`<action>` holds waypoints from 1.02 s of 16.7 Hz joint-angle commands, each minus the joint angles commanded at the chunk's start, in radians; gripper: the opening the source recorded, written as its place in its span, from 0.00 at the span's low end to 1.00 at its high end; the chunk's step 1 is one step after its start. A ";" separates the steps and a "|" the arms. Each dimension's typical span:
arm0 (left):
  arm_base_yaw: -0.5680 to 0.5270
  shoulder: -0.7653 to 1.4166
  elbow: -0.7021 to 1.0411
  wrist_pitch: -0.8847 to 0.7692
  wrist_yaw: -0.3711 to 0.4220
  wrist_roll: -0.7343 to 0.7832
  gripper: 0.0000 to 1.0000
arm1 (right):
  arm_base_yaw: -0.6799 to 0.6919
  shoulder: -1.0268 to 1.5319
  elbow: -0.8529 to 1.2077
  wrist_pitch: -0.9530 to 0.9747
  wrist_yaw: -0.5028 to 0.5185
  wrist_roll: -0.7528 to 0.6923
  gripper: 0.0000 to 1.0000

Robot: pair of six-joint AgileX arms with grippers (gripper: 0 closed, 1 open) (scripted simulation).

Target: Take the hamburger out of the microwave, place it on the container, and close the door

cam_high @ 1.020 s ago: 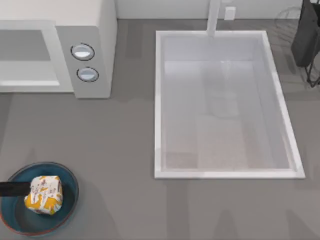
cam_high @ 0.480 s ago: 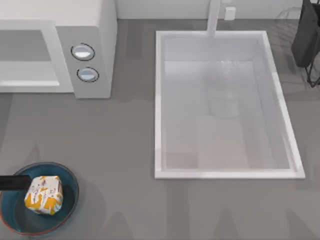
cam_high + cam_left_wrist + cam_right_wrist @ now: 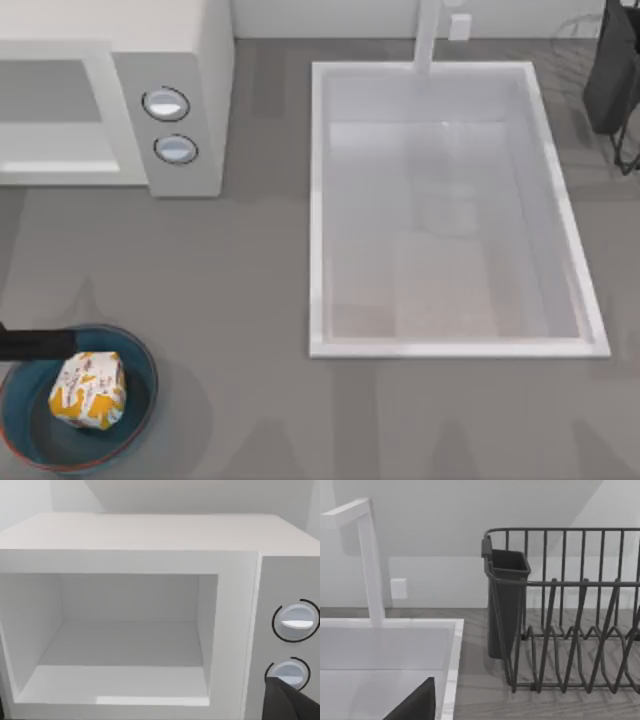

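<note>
Lower left of the top view: the container [image 3: 140, 420], a dark blue dish with a reddish-brown rim, resting on the grey counter [image 3: 250, 300] and holding the hamburger [image 3: 88, 390], wrapped in white paper with orange-yellow patches, sitting near the dish's middle, free of any grip. Just above the hamburger, a dark bar of the left hand [image 3: 35, 345] reaching in from the left edge over the dish's upper rim, apart from the wrapper; fingers released or clenched, cannot tell. Farther up, in the upper left, the microwave [image 3: 185, 60], white and boxy, with two round silver-rimmed knobs [image 3: 166, 104] stacked on its right panel. Seen from the left wrist view, the microwave [image 3: 150, 550] facing the camera with its wide cavity [image 3: 120, 635] open and bare inside, knobs [image 3: 296, 622] to the right, a dark corner of the arm at lower right. Right of centre in the top view, the large white sink [image 3: 318, 200], basin holding nothing, with a white faucet [image 3: 428, 35] at its far rim. Far upper right, a dark dish rack [image 3: 612, 70]. In the right wrist view, the sink's rim [image 3: 451, 650], the faucet [image 3: 370, 565], and the wire dish rack [image 3: 570, 615] with a dark cutlery cup [image 3: 506, 600] hung on its near end.
</note>
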 joint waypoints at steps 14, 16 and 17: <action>0.332 0.348 0.318 -0.214 0.279 0.160 0.00 | 0.000 0.000 0.000 0.000 0.000 0.000 1.00; 0.481 0.499 0.460 -0.305 0.390 0.232 0.00 | 0.000 0.000 0.000 0.000 0.000 0.000 1.00; 0.560 0.580 0.534 -0.352 0.449 0.274 0.00 | 0.000 0.000 0.000 0.000 0.000 0.000 1.00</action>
